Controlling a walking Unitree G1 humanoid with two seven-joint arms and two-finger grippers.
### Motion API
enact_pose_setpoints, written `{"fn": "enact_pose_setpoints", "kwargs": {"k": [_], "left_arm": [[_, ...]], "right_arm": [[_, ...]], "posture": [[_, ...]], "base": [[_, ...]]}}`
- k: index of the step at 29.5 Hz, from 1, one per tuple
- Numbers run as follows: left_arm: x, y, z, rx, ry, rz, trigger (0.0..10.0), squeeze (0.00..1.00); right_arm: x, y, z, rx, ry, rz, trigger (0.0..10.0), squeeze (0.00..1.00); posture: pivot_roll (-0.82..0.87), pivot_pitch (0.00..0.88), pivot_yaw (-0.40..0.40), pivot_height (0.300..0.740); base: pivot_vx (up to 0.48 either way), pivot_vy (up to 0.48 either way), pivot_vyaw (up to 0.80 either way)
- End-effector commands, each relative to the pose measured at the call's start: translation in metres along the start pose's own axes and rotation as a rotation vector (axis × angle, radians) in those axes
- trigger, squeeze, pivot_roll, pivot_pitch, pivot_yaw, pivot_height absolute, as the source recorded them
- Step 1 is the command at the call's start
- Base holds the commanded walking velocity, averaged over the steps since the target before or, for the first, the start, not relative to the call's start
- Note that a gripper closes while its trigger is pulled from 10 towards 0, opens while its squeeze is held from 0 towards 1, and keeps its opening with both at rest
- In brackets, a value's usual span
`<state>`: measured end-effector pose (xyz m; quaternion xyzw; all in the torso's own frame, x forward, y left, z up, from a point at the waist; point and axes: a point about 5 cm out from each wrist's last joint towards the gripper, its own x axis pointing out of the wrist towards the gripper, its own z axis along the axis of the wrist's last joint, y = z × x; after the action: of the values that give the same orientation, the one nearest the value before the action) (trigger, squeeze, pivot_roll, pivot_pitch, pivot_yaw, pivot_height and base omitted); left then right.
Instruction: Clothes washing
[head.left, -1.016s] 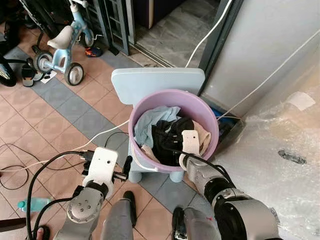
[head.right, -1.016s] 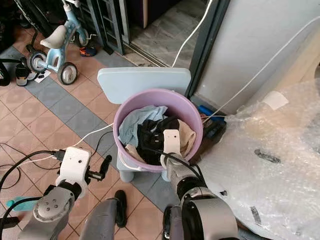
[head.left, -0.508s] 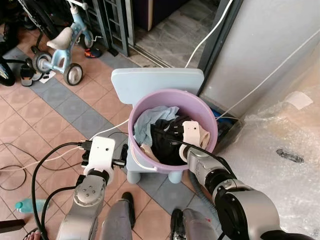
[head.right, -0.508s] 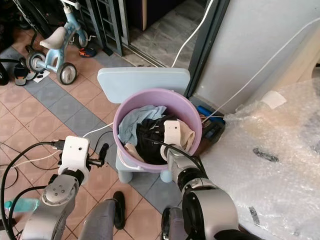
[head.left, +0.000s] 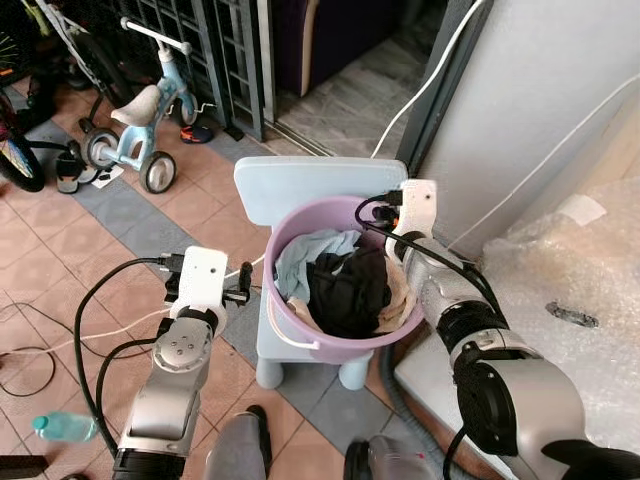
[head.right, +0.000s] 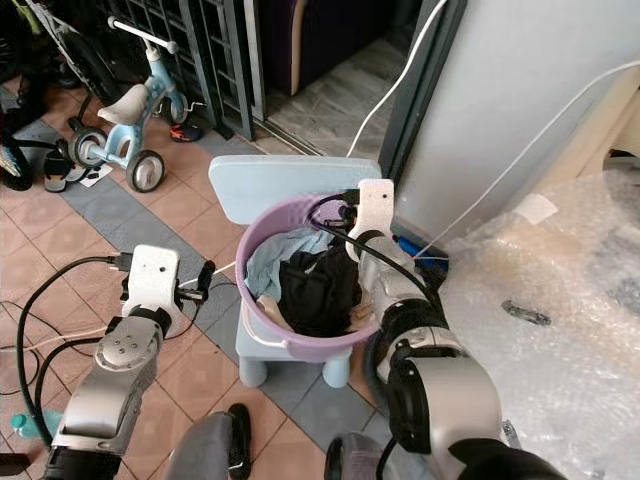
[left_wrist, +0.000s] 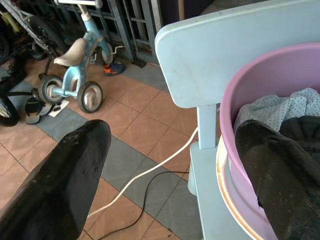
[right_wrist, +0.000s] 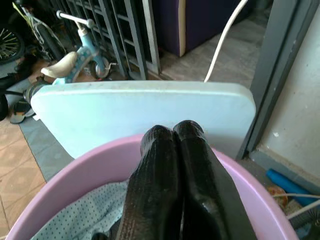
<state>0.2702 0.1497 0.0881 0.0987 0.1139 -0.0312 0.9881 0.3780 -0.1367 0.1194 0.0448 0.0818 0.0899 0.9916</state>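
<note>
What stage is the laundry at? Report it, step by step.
Done: the clothes are gathered in the purple tub on the small blue chair.
In hand: nothing is gripped. The right pincer is shut empty above the tub's far rim; the left pincer is open beside the tub's near side.
Left: lifting clothes out and washing them; no water shows.

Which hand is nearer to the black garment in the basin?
Right. The right hand is over the basin's back rim, above the black garment; the left hand is outside, beside the basin.
</note>
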Motion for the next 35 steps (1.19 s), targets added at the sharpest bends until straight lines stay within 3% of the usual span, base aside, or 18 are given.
{"fn": "enact_pose_setpoints", "kwargs": {"k": [1,2,5,6,9,13,19,22,28,35], "left_arm": [[0.001,-0.007,-0.003,-0.013,0.007,-0.029,10.0,0.0],[0.0,-0.01,-0.003,-0.011,0.003,-0.044,10.0,0.0],[-0.007,-0.014,-0.004,0.021,-0.004,-0.072,10.0,0.0],[-0.007,-0.014,-0.004,0.021,-0.004,-0.072,10.0,0.0],[-0.013,-0.012,-0.006,0.018,-0.011,-0.062,10.0,0.0],[-0.014,-0.014,0.0,0.015,-0.055,-0.076,10.0,0.0],[-0.022,-0.017,-0.001,0.027,-0.03,-0.113,10.0,0.0],[-0.03,-0.016,-0.004,0.02,-0.02,-0.12,10.0,0.0],[-0.052,-0.012,-0.004,0.023,-0.049,-0.128,10.0,0.0],[-0.058,-0.01,-0.001,0.014,-0.012,-0.097,10.0,0.0]], "right_arm": [[-0.006,-0.003,-0.01,-0.031,0.022,0.023,10.0,0.35],[-0.009,-0.005,-0.019,-0.029,0.054,0.021,10.0,1.0],[-0.018,-0.001,-0.051,-0.087,0.181,0.022,10.0,1.0],[-0.018,-0.001,-0.051,-0.087,0.181,0.022,10.0,1.0],[-0.02,0.012,-0.058,-0.21,0.174,0.091,10.0,1.0],[-0.022,0.015,-0.053,-0.221,0.121,0.118,10.0,1.0],[-0.039,0.003,-0.086,-0.282,0.3,0.114,10.0,1.0],[-0.041,0.004,-0.088,-0.273,0.295,0.124,10.0,1.0],[-0.039,0.012,-0.087,-0.284,0.256,0.123,10.0,1.0],[-0.035,0.019,-0.099,-0.372,0.361,0.112,10.0,1.0]], "posture": [[0.0,0.016,0.013,0.74],[0.0,0.019,0.018,0.74],[0.02,0.036,0.015,0.74],[0.02,0.036,0.015,0.74],[0.03,0.064,0.004,0.74],[0.04,0.075,-0.001,0.74],[0.03,0.143,0.004,0.74],[0.04,0.157,0.002,0.74],[0.08,0.192,-0.007,0.74],[0.11,0.222,-0.02,0.74]], "base": [[0.0,0.0,0.0],[0.0,0.0,0.0],[0.0,0.0,0.0],[0.0,0.0,0.0],[0.0,0.0,0.0],[0.0,0.0,0.0],[0.0,0.0,0.0],[0.0,0.0,0.0],[0.0,0.0,0.0],[0.0,0.0,0.0]]}}
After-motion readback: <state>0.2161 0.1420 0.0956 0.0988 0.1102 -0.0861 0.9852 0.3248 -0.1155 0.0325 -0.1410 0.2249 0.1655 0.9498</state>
